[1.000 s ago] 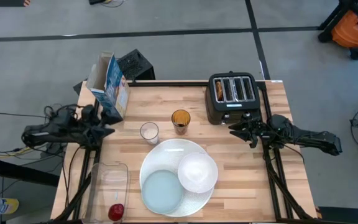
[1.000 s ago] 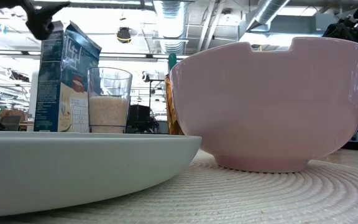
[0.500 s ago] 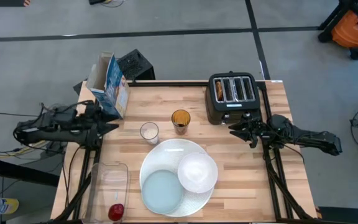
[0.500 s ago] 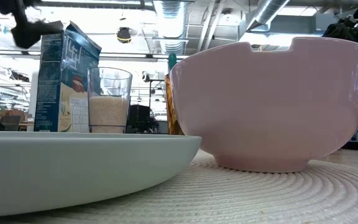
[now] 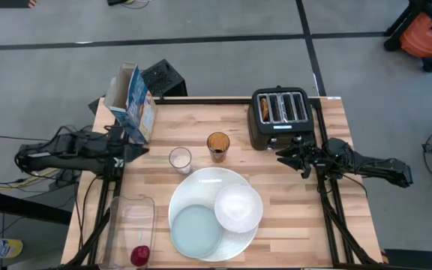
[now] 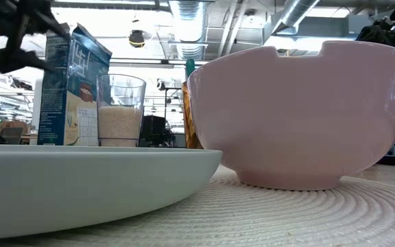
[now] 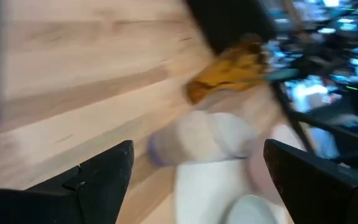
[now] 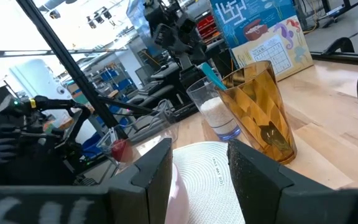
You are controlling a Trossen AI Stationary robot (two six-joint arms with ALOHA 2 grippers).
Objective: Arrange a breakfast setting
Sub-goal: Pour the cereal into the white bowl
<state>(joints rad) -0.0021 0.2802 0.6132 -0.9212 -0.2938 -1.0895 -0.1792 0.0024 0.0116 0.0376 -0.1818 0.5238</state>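
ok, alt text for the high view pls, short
Overhead view of a wooden table: a large white plate holds a small pale-blue plate and a white bowl. Behind it stand a clear glass, an amber glass, a blue cereal box and a black toaster. The left claw and right claw, both open, sit at the table's sides.

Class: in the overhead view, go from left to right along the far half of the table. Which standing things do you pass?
Blue cereal box → clear glass → amber glass → black toaster.
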